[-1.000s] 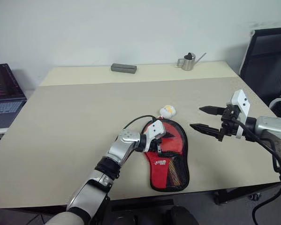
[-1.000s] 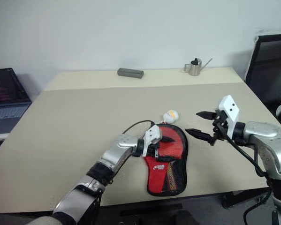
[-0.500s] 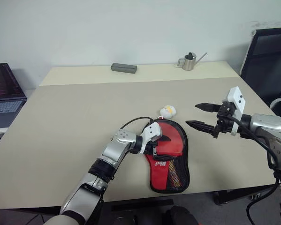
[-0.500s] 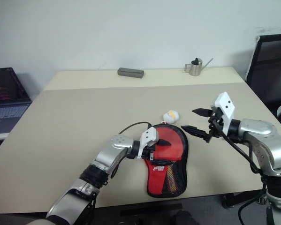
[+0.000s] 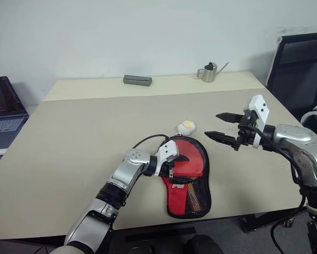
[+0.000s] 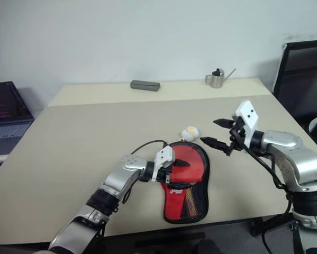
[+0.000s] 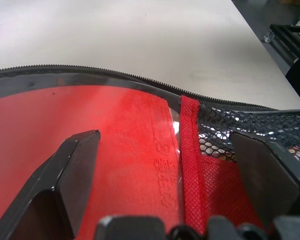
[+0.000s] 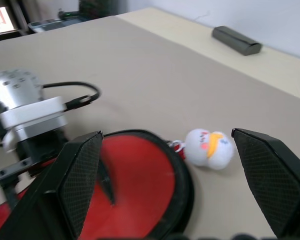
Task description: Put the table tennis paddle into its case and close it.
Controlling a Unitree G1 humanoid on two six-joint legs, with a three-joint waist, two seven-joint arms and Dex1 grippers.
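Change is small. The right gripper (image 5: 220,126), at the right of the frame, is now seen a bit closer to the round end of the case (image 5: 189,180) than a second ago. Its two black fingers are spread wide and nothing is held between them. The left gripper (image 5: 180,168), near the middle of the frame, is kept low over the case, a touch further back toward the lower left. Its fingers are spread wide too and nothing is gripped.

The table tennis paddle (image 7: 114,145) is laid inside the case, red face up, with the black mesh pocket (image 7: 250,130) beside it. The case lies on the table (image 5: 73,137), low and middle in the frame. The duck charm (image 8: 209,147) is seen just above the case's round end.

The paddle is likely already in, so the closing is what is left. The right gripper is probably being brought in to help with that.

A small white logo is printed on the case, and faint marks are stamped on the red rubber. Neither can be read.
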